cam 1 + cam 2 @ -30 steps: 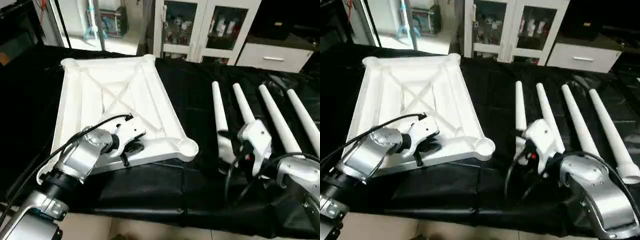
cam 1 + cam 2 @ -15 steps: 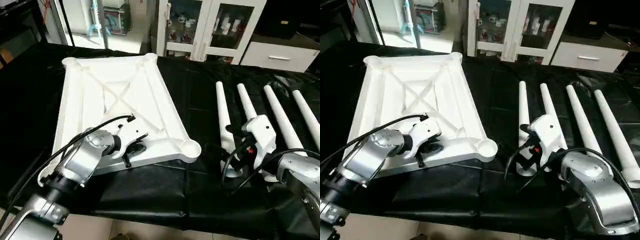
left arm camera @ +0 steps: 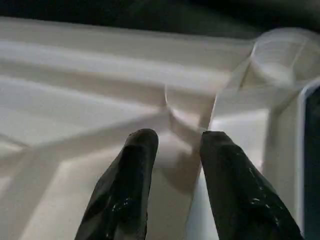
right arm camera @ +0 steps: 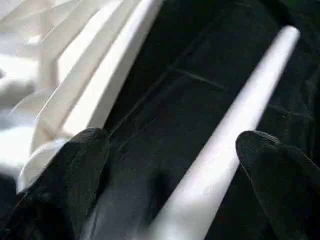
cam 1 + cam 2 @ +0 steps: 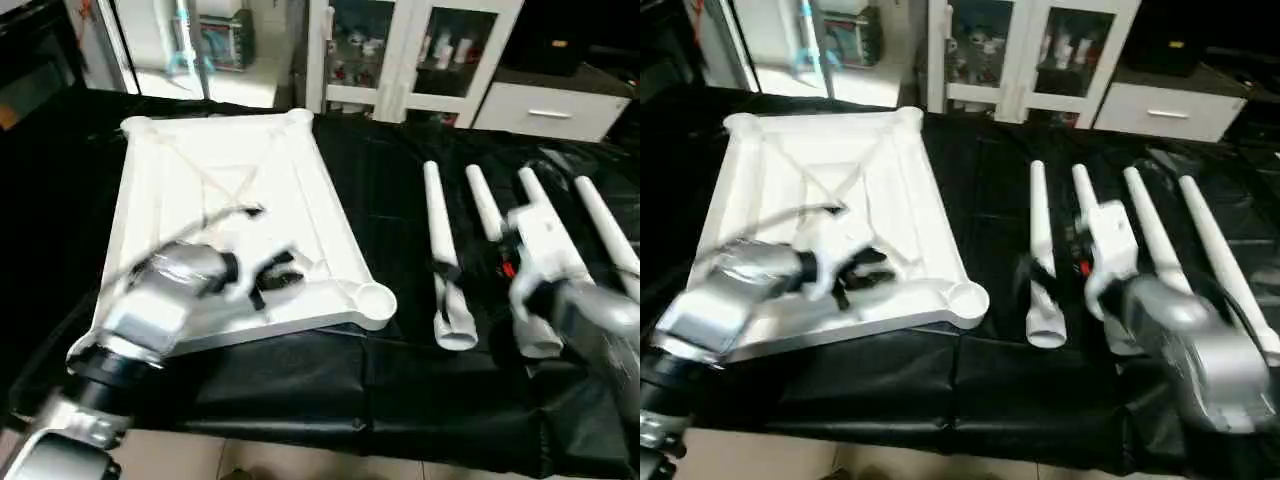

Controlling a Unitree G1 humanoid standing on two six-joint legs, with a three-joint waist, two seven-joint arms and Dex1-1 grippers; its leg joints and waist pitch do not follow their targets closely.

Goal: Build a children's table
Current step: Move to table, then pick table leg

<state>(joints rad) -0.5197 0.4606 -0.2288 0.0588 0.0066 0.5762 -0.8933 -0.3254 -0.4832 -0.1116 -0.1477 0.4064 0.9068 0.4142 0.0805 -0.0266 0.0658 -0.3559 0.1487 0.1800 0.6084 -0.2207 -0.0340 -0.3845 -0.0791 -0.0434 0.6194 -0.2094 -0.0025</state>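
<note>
A black-draped work table spreads out in front of me, with white glass-door cabinets standing behind it along the far wall.

On my left lies the white tabletop, underside up, its crossing ribs and raised rim showing and a round socket at the near corner. My left gripper hangs over the near part of that underside, close to the rim beside that socket. In my left wrist view my two black fingers stand a narrow way apart, empty, with a rib junction of the tabletop just beyond their tips and the corner socket off to one side. I cannot tell whether the tips touch the plastic.

To the right of the tabletop, on the black cloth, four white tapered legs lie side by side, thin ends pointing away from me. The leftmost leg lies apart from the tabletop with its wide open end nearest me. My right gripper sits over the legs near it. In my right wrist view my fingers are spread wide, one on each side of that leg, not closed on it. The other three legs run off to the right, partly hidden behind my right arm.
</note>
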